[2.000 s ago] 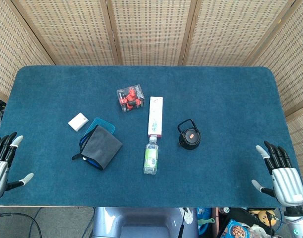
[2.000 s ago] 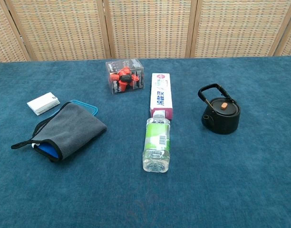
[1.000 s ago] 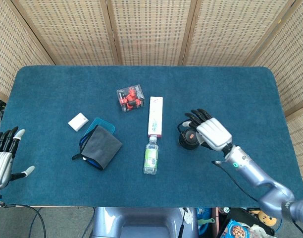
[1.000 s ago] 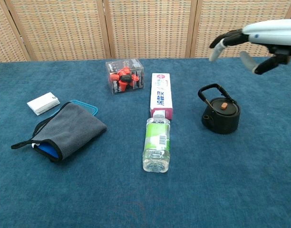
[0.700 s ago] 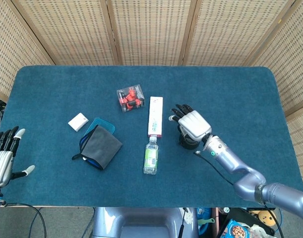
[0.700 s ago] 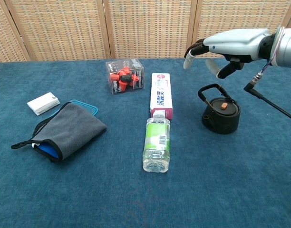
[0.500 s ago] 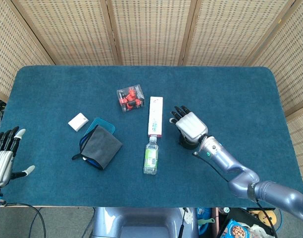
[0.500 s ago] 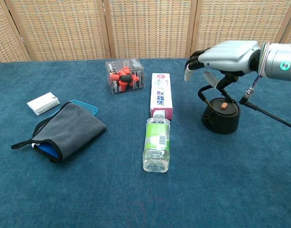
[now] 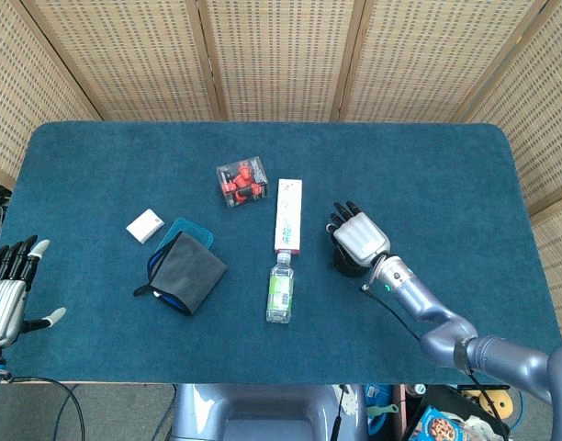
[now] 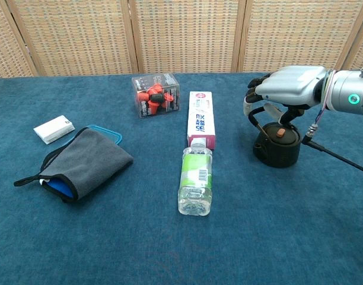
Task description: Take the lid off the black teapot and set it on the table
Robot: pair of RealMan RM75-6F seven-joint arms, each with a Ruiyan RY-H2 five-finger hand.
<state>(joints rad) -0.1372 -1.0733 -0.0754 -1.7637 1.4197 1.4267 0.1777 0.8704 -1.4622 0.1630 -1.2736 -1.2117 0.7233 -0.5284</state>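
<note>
The black teapot (image 10: 277,149) stands right of the table's middle. Its lid (image 10: 279,134), with a small orange knob, sits on top, and its wire handle (image 10: 256,116) is raised to the left. My right hand (image 10: 286,83) hovers just above the teapot with its fingers apart and drooping over the handle, the thumb close above the knob, and holds nothing. In the head view the right hand (image 9: 359,236) covers most of the teapot (image 9: 344,267). My left hand (image 9: 5,296) hovers open at the table's near left edge.
A water bottle (image 10: 196,181) lies left of the teapot, with a pink and white box (image 10: 199,117) behind it. Further left are a clear box of red pieces (image 10: 155,95), a grey cloth (image 10: 86,161) over a blue container, and a small white box (image 10: 54,129).
My right hand swung in from the near right edge to above the teapot, then sank lower and shifted slightly right. The left hand sank and shifted slightly; the teapot stayed put.
</note>
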